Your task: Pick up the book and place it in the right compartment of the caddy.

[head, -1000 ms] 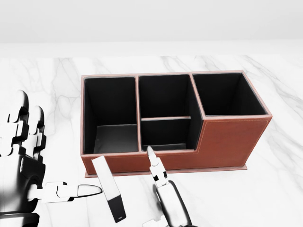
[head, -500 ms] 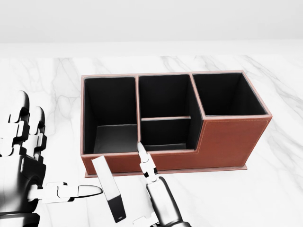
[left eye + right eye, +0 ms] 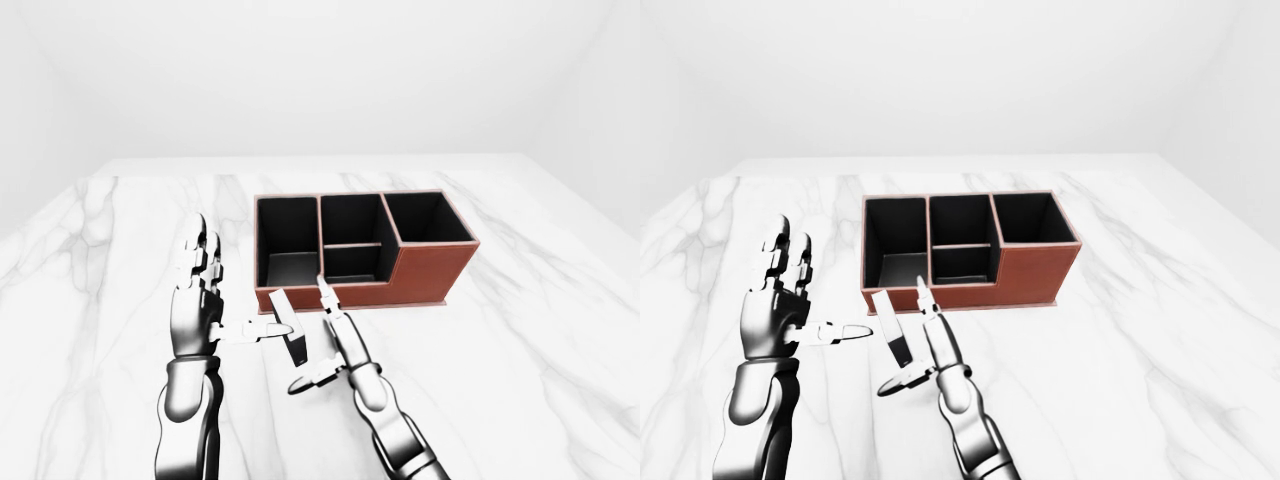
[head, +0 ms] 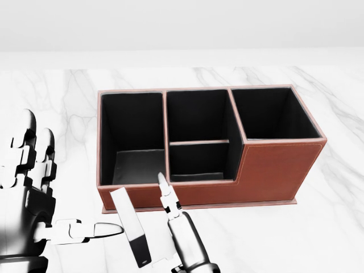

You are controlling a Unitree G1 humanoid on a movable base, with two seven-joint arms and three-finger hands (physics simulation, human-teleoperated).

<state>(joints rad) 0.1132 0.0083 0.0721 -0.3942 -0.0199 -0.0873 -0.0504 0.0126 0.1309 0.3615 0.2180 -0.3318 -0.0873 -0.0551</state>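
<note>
The book (image 4: pixel 129 223) is a thin slab, white above and black at its lower end, standing tilted on the marble just below the caddy's left end in the head view. The brown caddy (image 4: pixel 273 168) has black insides; its tall right compartment (image 4: pixel 274 114) holds nothing. My left hand (image 4: pixel 68 196) is open at the book's left, its thumb tip not touching the book. My right hand (image 4: pixel 166 224) is open close to the book's right side, index finger pointing up toward the caddy wall, thumb spread low.
White marble table (image 3: pixel 520 330) all around, with its far edge (image 3: pixel 330 157) beyond the caddy. The caddy's left compartment (image 4: pixel 132 131) and two middle compartments (image 4: pixel 199 136) are bare.
My right hand has slid left, closing in on the book's right side. The left hand, book and caddy have not moved.
</note>
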